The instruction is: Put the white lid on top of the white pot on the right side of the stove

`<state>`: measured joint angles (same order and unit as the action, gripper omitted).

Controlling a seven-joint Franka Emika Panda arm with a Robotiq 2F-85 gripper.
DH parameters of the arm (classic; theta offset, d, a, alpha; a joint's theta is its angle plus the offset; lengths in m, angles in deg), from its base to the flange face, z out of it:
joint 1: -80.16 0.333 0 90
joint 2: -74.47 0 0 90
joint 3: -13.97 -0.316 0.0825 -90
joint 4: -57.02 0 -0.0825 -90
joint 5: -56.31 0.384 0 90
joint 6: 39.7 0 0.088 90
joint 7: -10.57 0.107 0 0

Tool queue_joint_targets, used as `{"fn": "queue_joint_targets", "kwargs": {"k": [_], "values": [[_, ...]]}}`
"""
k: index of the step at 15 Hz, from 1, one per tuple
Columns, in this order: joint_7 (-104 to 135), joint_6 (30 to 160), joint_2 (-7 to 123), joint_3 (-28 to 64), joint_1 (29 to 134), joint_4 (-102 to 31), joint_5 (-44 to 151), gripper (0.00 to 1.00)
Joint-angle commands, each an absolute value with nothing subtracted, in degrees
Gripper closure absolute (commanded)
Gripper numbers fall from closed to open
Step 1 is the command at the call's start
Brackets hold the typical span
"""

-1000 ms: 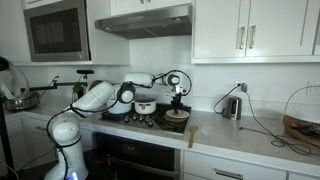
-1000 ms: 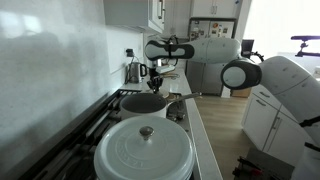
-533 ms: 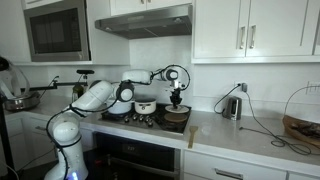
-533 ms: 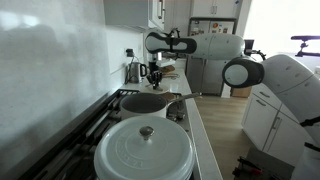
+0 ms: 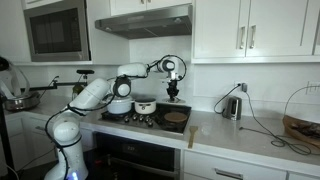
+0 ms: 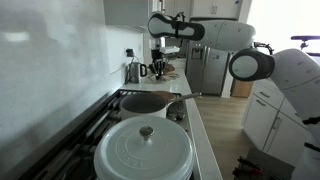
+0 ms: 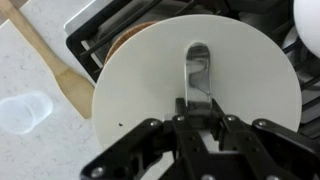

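In the wrist view my gripper [image 7: 198, 108] is shut on the metal handle of the round white lid [image 7: 150, 90] and holds it over a round brown mat [image 7: 126, 40] on the stove grate. In an exterior view my gripper [image 5: 172, 93] hangs raised above that mat [image 5: 176, 117] at the stove's right front. The white pot [image 5: 145, 105] with a dark inside stands just left of it, and its edge shows at the wrist view's top right [image 7: 310, 15]. In an exterior view the gripper [image 6: 158, 68] is high above the far end of the stove.
A big white lidded pot [image 6: 145, 150] fills the near burner. A wooden spatula [image 7: 45, 55] and a clear cup [image 7: 22, 112] lie on the counter beside the stove. A kettle [image 5: 232, 105] stands further along the counter. The range hood [image 5: 145, 22] hangs overhead.
My gripper has risen from the round brown mat with the white lid in it and shifted slightly toward the white pot.
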<state>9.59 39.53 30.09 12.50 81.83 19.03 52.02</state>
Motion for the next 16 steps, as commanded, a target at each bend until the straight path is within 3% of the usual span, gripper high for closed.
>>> {"fn": "queue_joint_targets", "kwargs": {"k": [1,16], "values": [[7.8,34.0,34.5,12.4,82.7,18.5,51.3,0.94],[2.3,30.4,44.4,8.1,86.4,13.1,52.4,0.94]]}}
